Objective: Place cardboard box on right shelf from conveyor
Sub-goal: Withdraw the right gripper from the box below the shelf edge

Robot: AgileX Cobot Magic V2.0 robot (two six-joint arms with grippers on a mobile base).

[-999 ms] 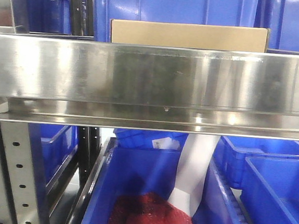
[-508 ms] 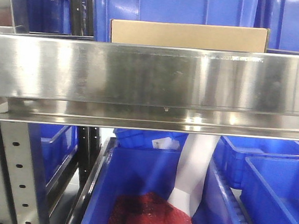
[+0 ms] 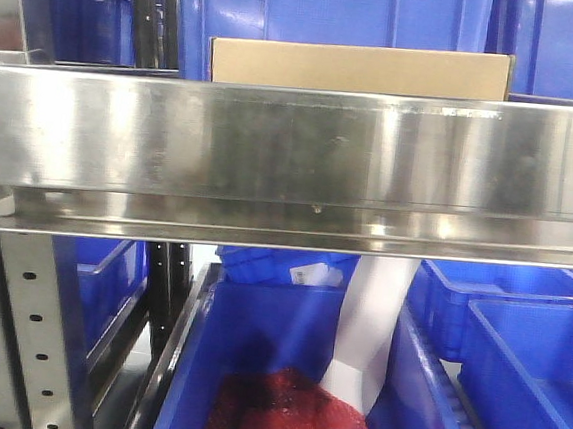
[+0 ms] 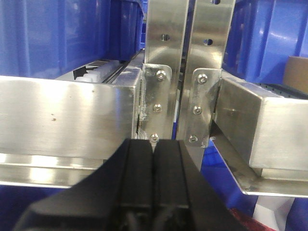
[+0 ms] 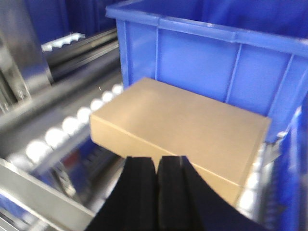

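The tan cardboard box [image 3: 359, 68] lies flat on the right shelf, behind its shiny steel front lip [image 3: 293, 145]. In the right wrist view the box [image 5: 187, 125] rests on white rollers against a blue bin. My right gripper [image 5: 158, 159] is shut and empty, its tips just in front of the box's near edge. My left gripper [image 4: 154, 142] is shut with nothing in it and points at the steel uprights [image 4: 166, 72]. A corner of the box [image 4: 296, 72] shows at the far right of that view. The conveyor is out of view.
Tall blue bins [image 3: 335, 8] stand right behind the box. Below the shelf are more blue bins [image 3: 529, 366], one holding red packets [image 3: 279, 415] and a white sheet [image 3: 372, 332]. Rollers [image 5: 62, 130] run left of the box. A grey perforated upright [image 3: 25, 332] stands at the left.
The front view has shifted very slightly. The box stays where it was on the shelf.
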